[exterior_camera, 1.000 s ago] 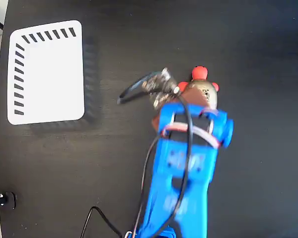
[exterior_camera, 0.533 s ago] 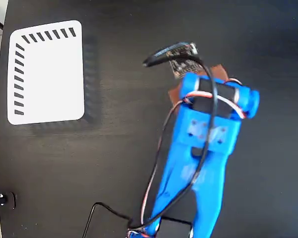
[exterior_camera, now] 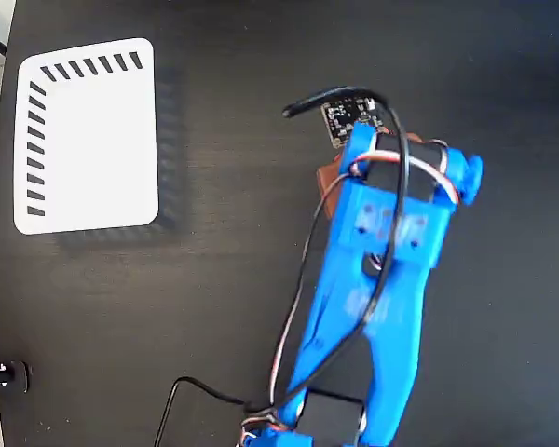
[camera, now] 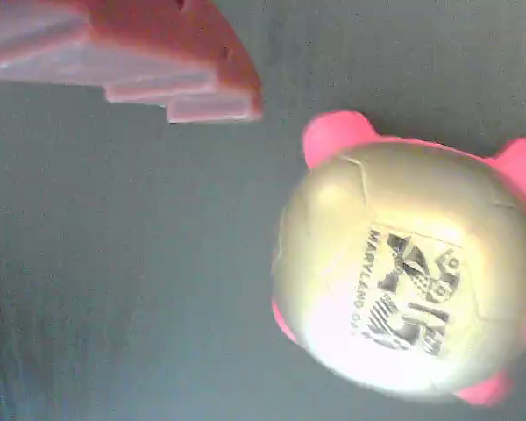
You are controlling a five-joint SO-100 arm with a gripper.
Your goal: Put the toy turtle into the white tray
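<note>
The toy turtle [camera: 412, 272] fills the right of the wrist view. Its gold-beige shell with a black printed mark faces up, pink legs poke out around it, and it rests on the black table. One orange finger [camera: 193, 83] sits at the upper left of that view, apart from the shell; the other finger is out of frame. In the fixed view my blue arm [exterior_camera: 382, 242] covers the turtle, and my gripper [exterior_camera: 332, 179] shows only as an orange-brown edge under the wrist. The white tray [exterior_camera: 88, 135] lies flat at the far left with nothing in it.
A small circuit board [exterior_camera: 352, 116] and a looping black cable [exterior_camera: 289, 307] ride on the arm. The table's left edge runs just beyond the tray. A small black fitting [exterior_camera: 5, 375] sits at the lower left corner.
The arm has swung up and to the right over the turtle, so its red head no longer shows in the fixed view. The tray has not moved.
</note>
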